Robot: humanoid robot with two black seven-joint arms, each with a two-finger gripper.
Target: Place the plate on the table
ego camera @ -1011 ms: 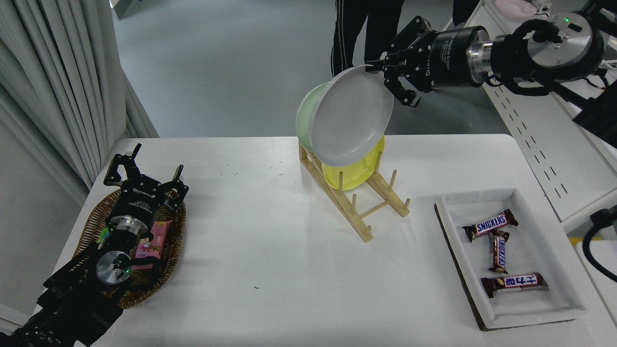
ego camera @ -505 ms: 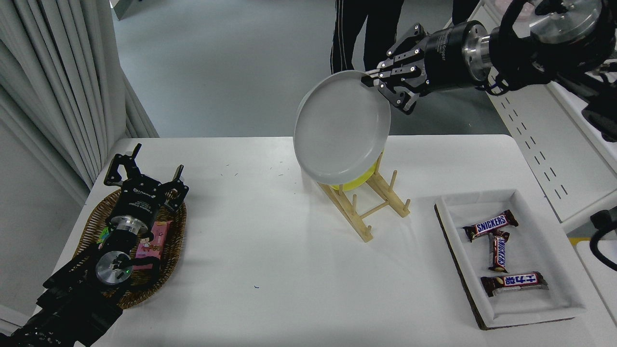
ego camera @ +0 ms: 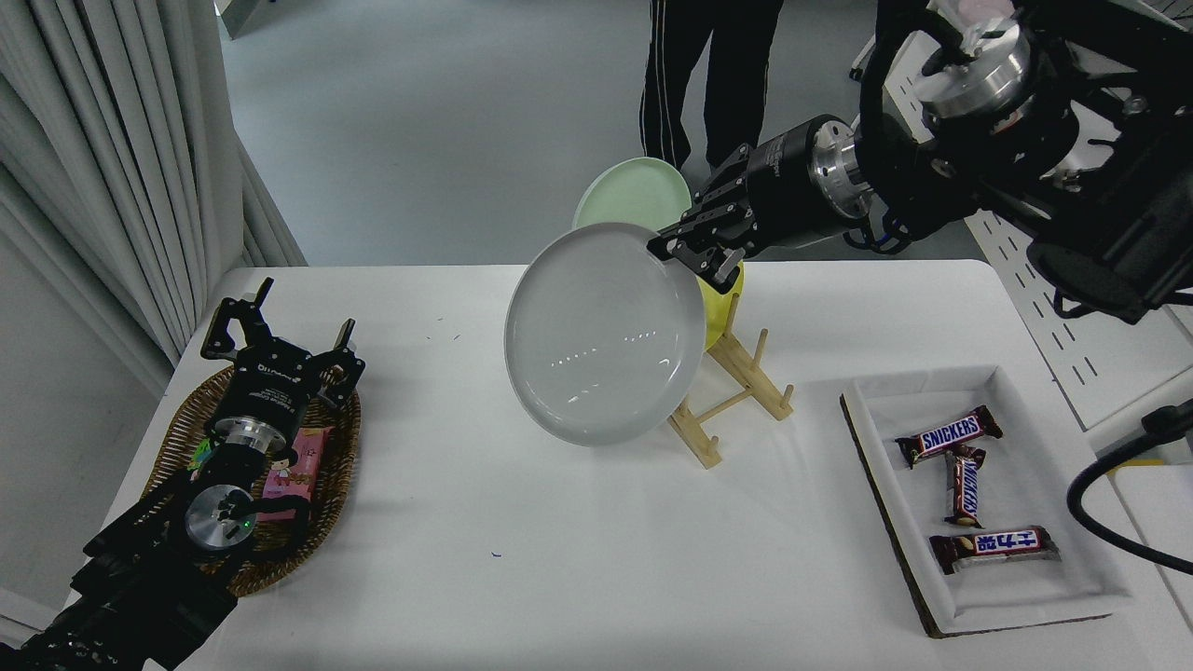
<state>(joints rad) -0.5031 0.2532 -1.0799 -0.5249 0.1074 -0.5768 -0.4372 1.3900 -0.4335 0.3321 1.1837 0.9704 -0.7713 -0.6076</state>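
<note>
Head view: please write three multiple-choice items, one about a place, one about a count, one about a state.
1. Where is the left pincer?
A. Over the wicker basket
B. Over the white tray
C. On the rack

2. How many candy bars lie in the white tray?
A. One
B. Three
C. Five

3. How is the grey-white plate?
A. Flat on the table
B. Standing in the wooden rack
C. Tilted, held by the right pincer

Answers: A, it is parked above the basket; B, three wrappers show; C, the pincer grips its upper rim.
</note>
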